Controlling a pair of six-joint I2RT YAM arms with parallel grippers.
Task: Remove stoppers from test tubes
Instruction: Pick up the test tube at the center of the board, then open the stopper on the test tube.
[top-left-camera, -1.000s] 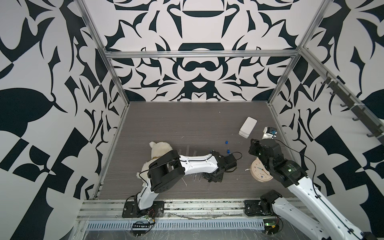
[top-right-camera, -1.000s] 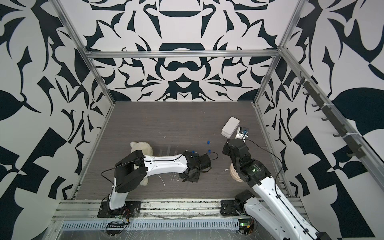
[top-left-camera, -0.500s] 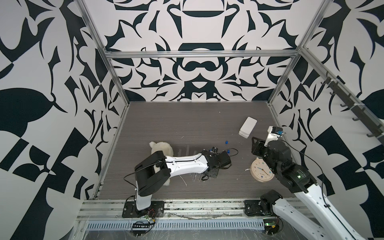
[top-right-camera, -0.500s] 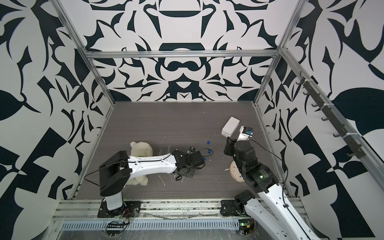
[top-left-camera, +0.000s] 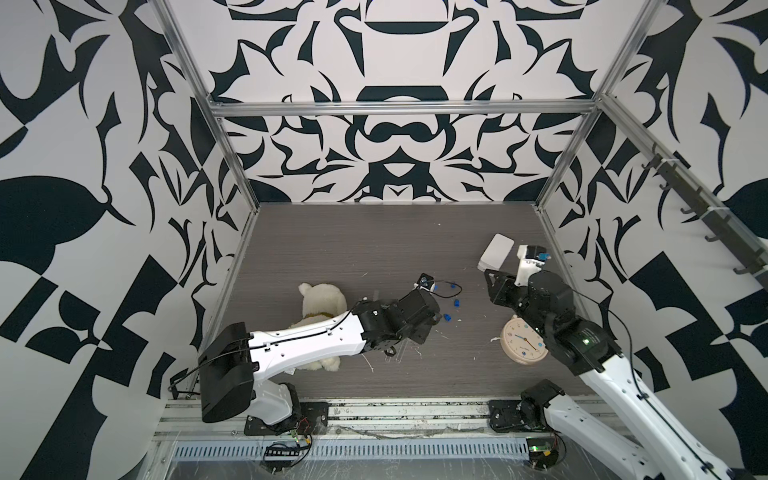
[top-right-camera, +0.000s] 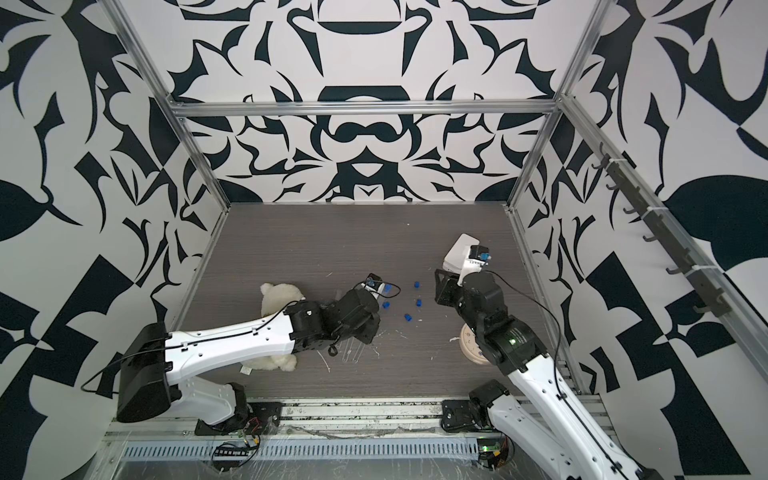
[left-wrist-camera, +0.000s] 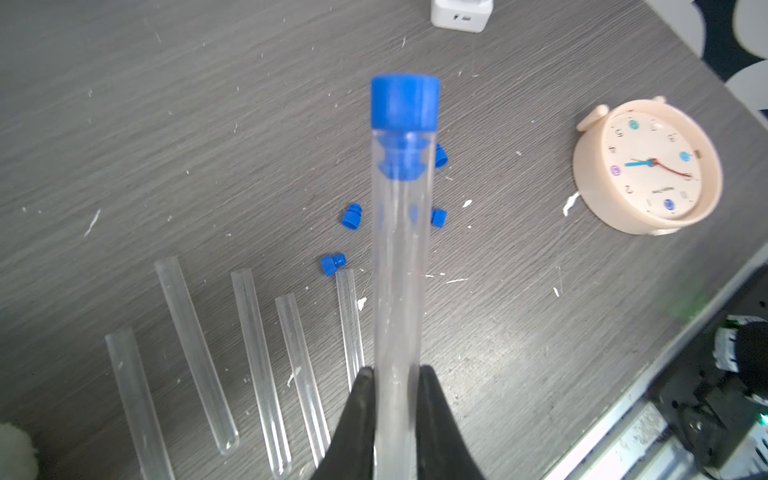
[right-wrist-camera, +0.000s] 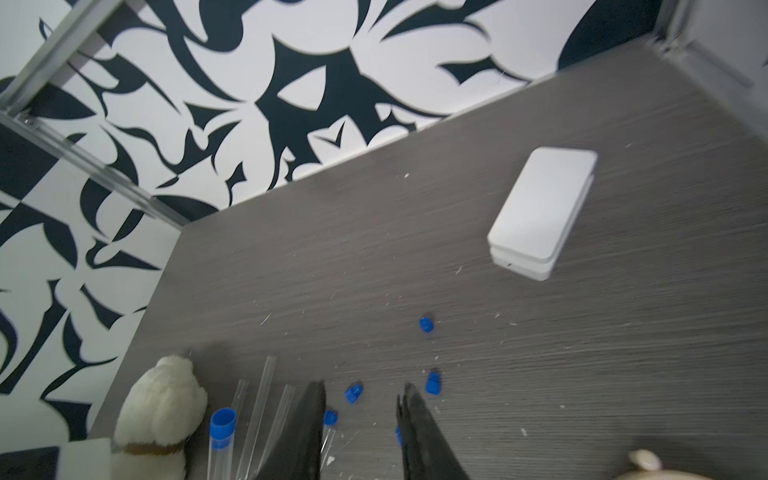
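My left gripper (left-wrist-camera: 395, 374) is shut on a clear test tube (left-wrist-camera: 399, 270) that still carries its blue stopper (left-wrist-camera: 405, 102); the tube is lifted off the table. Several bare test tubes (left-wrist-camera: 195, 353) lie side by side on the table below it. Loose blue stoppers (left-wrist-camera: 351, 216) lie scattered beyond them, also visible in both top views (top-left-camera: 457, 302) (top-right-camera: 408, 317). My right gripper (right-wrist-camera: 363, 386) hangs open over the loose stoppers (right-wrist-camera: 432, 382) with nothing between its fingers. In the right wrist view the capped tube (right-wrist-camera: 223, 422) stands off to one side of it.
A white plush dog (top-left-camera: 322, 301) lies under my left arm. A cream alarm clock (top-left-camera: 521, 345) lies near my right arm's base. A flat white box (top-left-camera: 496, 251) sits at the back right. White scraps dot the grey table (top-left-camera: 374, 249).
My left arm has drawn back to the left with the capped tube. The right arm has shifted slightly and its jaws have narrowed a little.
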